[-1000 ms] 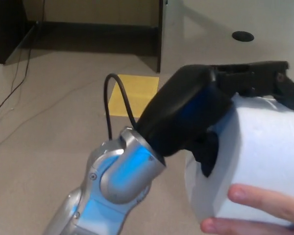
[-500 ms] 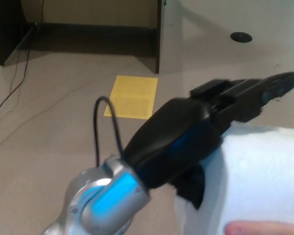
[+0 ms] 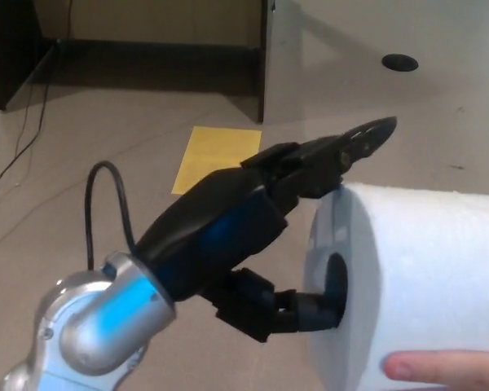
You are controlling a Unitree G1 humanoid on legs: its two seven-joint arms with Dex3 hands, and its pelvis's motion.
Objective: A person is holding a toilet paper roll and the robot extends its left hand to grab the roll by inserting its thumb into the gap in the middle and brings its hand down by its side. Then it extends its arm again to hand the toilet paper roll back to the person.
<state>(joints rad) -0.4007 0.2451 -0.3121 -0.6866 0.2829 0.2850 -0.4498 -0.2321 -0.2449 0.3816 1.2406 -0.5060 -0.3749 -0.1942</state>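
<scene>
A white toilet paper roll (image 3: 424,277) lies on its side at the lower right, its dark core hole (image 3: 336,281) facing left. A person's finger (image 3: 440,366) supports it from below. My left hand (image 3: 244,236) reaches in from the lower left and is open. Its two fingers (image 3: 346,147) stretch out above the roll's upper left edge, lifted off the paper. The thumb (image 3: 306,311) points at the core, with its tip at the mouth of the hole. My right hand does not show.
A yellow sheet (image 3: 216,155) lies on the tan floor behind my hand. A black cable (image 3: 106,204) loops off my wrist. Dark furniture (image 3: 147,49) runs along the back, and thin cords (image 3: 24,138) trail at the left. A grey surface with a round black hole (image 3: 399,61) is at the upper right.
My left hand has let go of the roll: the fingers lifted off its top, the thumb slid back to the hole's mouth, and the arm drew left. The person's finger still holds the roll.
</scene>
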